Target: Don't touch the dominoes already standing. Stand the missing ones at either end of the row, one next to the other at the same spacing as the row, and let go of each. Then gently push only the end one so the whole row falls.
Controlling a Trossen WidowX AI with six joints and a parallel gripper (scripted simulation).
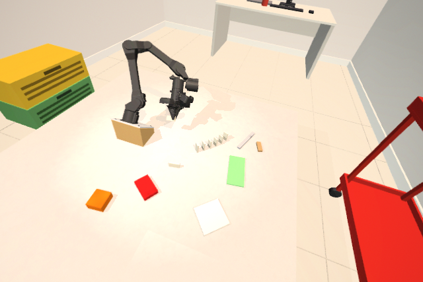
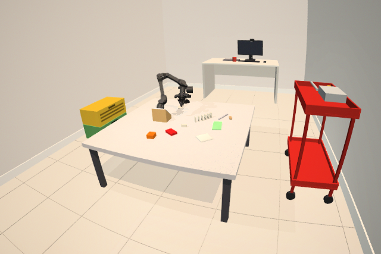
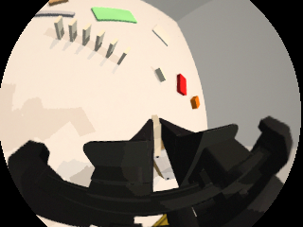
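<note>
Several cream dominoes stand upright in an evenly spaced row; one of them [image 1: 196, 146] [image 2: 195, 119] [image 3: 123, 57] is at the end nearer the arm's base. A loose domino [image 1: 174, 164] [image 2: 184, 125] [image 3: 160, 75] lies on the table in front of that end. My gripper [image 1: 174, 117] [image 2: 181, 105] [image 3: 154, 121] is shut on a domino [image 3: 156, 134], whose pale narrow edge shows between the fingertips in the wrist view. The gripper points down above the table, behind and to the left of the row in the top view, well apart from it. Most of the held domino is hidden by the fingers.
A grey stick [image 1: 246, 140] [image 2: 222, 116] and a small tan block [image 1: 259, 146] [image 2: 230, 118] lie beyond the row's far end. A green sheet [image 1: 236, 171], a white square [image 1: 211, 216], a red block [image 1: 146, 187] and an orange block [image 1: 98, 199] lie in front. A tan wedge [image 1: 131, 133] stands by the arm's base.
</note>
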